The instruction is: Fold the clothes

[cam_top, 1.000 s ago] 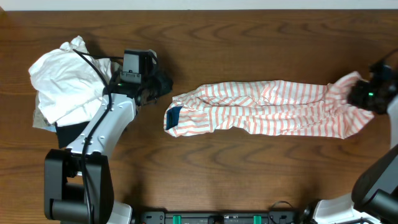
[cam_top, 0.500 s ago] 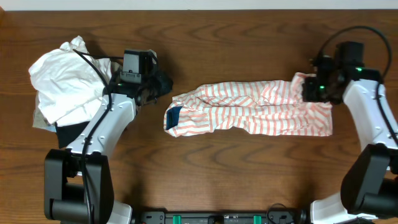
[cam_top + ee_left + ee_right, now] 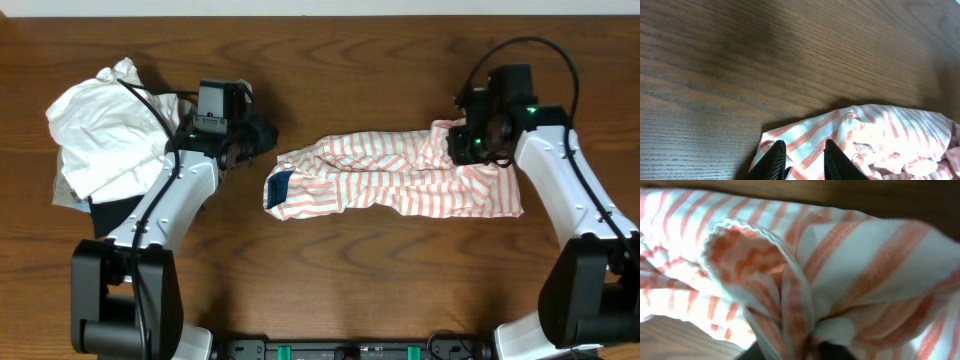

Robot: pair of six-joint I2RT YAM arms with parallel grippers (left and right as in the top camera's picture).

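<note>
The large soft white shirt with thin salmon-orange stripes [image 3: 400, 175] lay bunched in a long band across the middle of the brown wooden worktop [image 3: 350, 290], running from near the centre toward the right edge. Its dark blue label patch [image 3: 280, 186] sat at the left end.

The right gripper [image 3: 472, 145] was raised over the shirt's right part, nearer the back edge. Folds of cloth crowded its fingers, and I could not tell whether it was pinching or had let go. The left gripper [image 3: 802, 150] hovered just off the left end, jaws slightly parted and holding nothing.

The cloth looked light, limp and thin. It would likely sag, wrinkle and drag along the wood rather than slide cleanly, though it seemed in no way fragile. The best holds appeared to be a hem or corner at each end, pinching one layer only.
</note>
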